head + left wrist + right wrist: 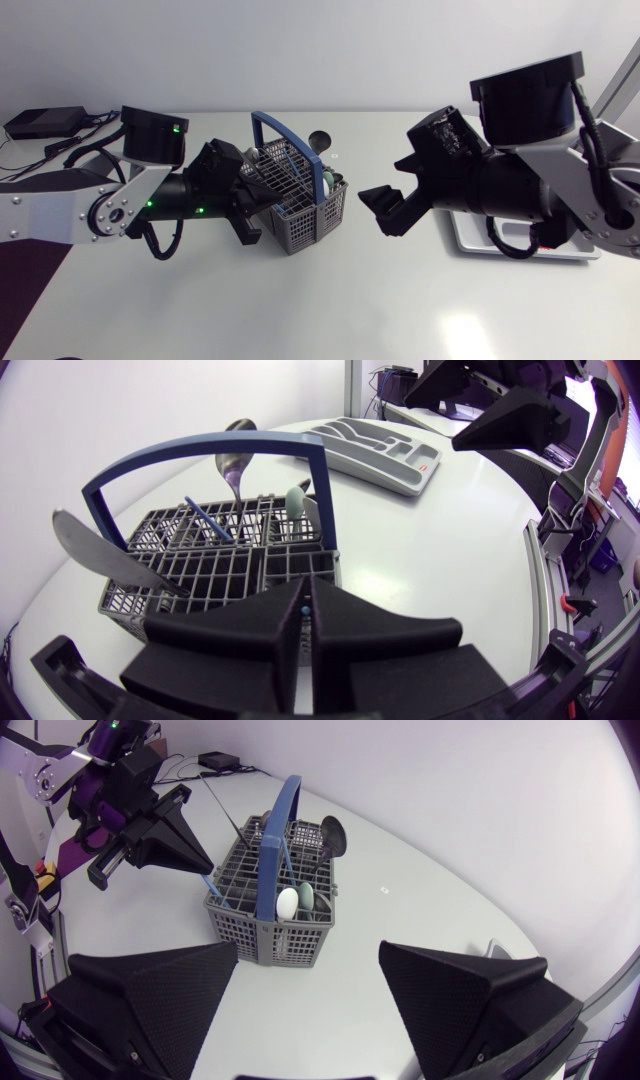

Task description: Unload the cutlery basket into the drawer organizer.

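The grey plastic cutlery basket [305, 225] with a blue hoop handle [215, 452] stands on the white surface [300, 300], just ahead of my left gripper [305, 600]. That gripper's 2 fingers are pressed together at the basket's near rim. I cannot tell whether they pinch the wall.

My right gripper [385, 208] hangs wide apart and empty, facing the basket from the other side.

The white drawer organizer [380, 450] lies well apart, beneath my right arm.

A knife [110, 555], a spoon [235, 460] and a few plastic-handled pieces [288, 903] stand upright in the basket. I judge the metal pieces stiff, light and slippery, so I would grip each across its flat upper part and lift straight up. The thin mesh looks light enough to tip or slide.

I can read no writing. A small red mark [430, 460] on the organizer is too small to make out.
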Controlling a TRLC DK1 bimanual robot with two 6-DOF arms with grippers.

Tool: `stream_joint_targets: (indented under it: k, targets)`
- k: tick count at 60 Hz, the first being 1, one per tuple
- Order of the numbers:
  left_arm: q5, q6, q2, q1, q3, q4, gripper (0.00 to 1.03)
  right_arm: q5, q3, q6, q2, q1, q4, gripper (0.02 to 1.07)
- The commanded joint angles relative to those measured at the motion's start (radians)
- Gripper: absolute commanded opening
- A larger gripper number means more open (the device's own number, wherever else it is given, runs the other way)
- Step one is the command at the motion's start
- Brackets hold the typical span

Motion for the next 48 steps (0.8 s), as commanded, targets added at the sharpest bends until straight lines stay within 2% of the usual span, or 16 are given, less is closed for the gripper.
stream_joint_targets:
  k: [1, 21, 48]
  targets:
    - [0.020, 0.005, -0.035, -0.008, 0.045, -0.049, 0.04, -0.003, -0.022, -0.026, 0.004, 0.000, 0.014, 1.03]
    - [0.020, 0.021, -0.221, 0.012, 0.145, -0.277, 0.04, 0.002, 0.007, -0.030, 0.010, 0.049, 0.011, 1.03]
    - [0.020, 0.008, -0.425, 0.025, 0.246, -0.498, 0.04, 0.003, 0.116, -0.062, 0.035, 0.201, -0.018, 1.01]
